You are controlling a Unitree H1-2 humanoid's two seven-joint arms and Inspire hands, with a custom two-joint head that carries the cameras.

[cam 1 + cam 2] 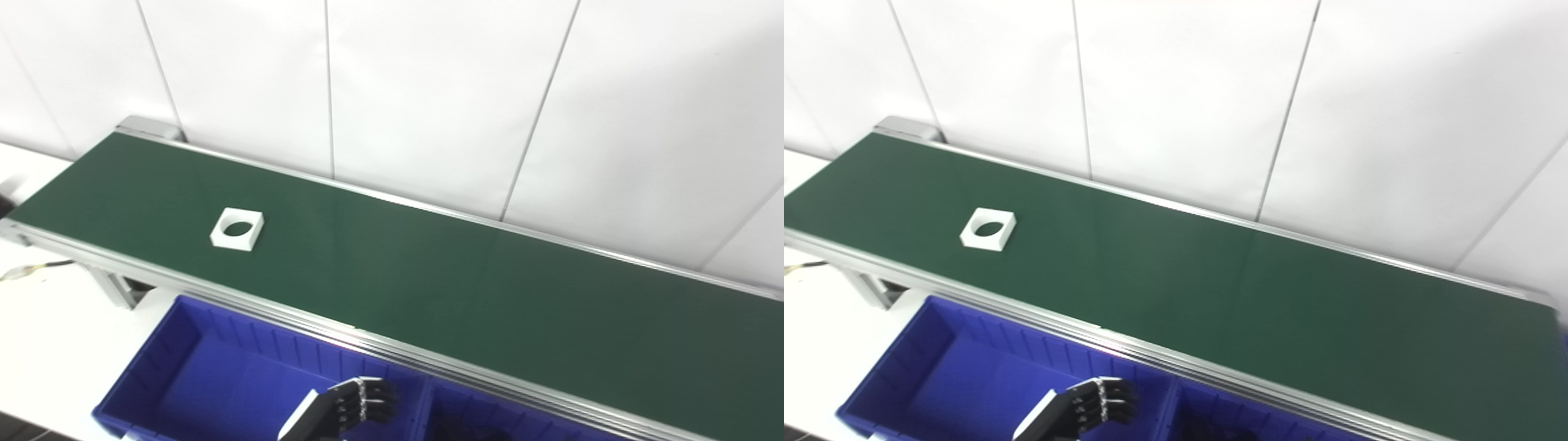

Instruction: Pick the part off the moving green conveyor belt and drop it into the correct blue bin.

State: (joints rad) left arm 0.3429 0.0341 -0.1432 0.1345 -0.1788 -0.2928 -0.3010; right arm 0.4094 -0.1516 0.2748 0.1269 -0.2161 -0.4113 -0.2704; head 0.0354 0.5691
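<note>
left robot hand (pixel 358 404) | low in frame | fingers curled | empty

White panelled wall (pixel 429 92) with thin dark seams behind; white table (pixel 43 331) below.

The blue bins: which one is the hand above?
The left blue bin, the wide one showing a bare floor. The left hand hangs over its right end, beside the divider.

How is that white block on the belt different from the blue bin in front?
The white part is a small flat square with a round hole through it; the left blue bin is a large open box with ribbed walls. The part lies on the green belt; the bin sits below its near edge. Only the part is squarish.
</note>
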